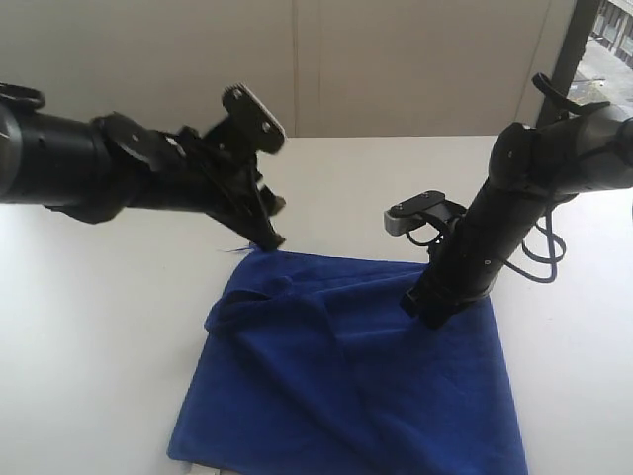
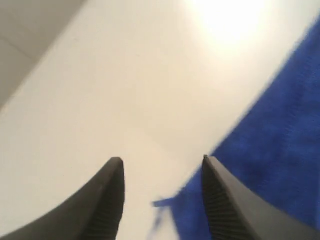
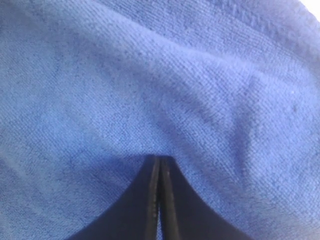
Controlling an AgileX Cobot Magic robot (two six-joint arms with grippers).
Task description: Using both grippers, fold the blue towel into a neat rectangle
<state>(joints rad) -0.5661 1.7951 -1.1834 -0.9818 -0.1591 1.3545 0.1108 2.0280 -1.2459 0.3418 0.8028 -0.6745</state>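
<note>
Blue towel (image 1: 356, 396) lies rumpled and creased on the white table (image 1: 99, 327). Left gripper (image 2: 162, 162) sweeps with its jaws apart over the towel's far corner. Right gripper (image 3: 159, 157) presses its closed jaws into the cloth near the far edge, perhaps anchoring it.

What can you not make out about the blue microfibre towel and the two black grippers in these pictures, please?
- Deep-blue fuzzy rectangular towel: near edge cut off by the exterior view's bottom border.
- Black jawed right gripper: jaws shut against the cloth; whether fabric is pinched is hidden by the jaws themselves, right wrist view.
- Black jawed left gripper: open by the towel's corner; left wrist view's blur hides the cloth's weave.
</note>
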